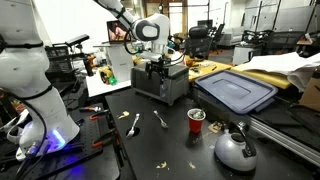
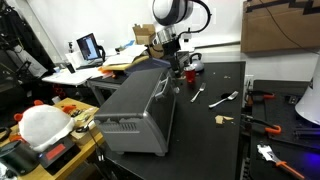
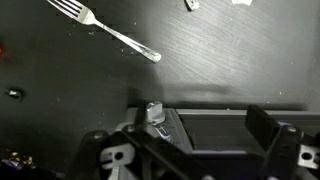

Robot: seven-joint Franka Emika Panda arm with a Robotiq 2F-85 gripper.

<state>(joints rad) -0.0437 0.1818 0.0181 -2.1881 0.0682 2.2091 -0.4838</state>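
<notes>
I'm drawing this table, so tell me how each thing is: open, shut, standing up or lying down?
fingers: open, holding nothing, above the toaster oven
toaster oven: door looks shut
red cup: standing upright
kettle: standing upright
fork: lying flat

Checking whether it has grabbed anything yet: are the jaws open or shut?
Open. In the wrist view the gripper has its jaws set wide apart just above the grey oven, and they are clamped on nothing.
</notes>
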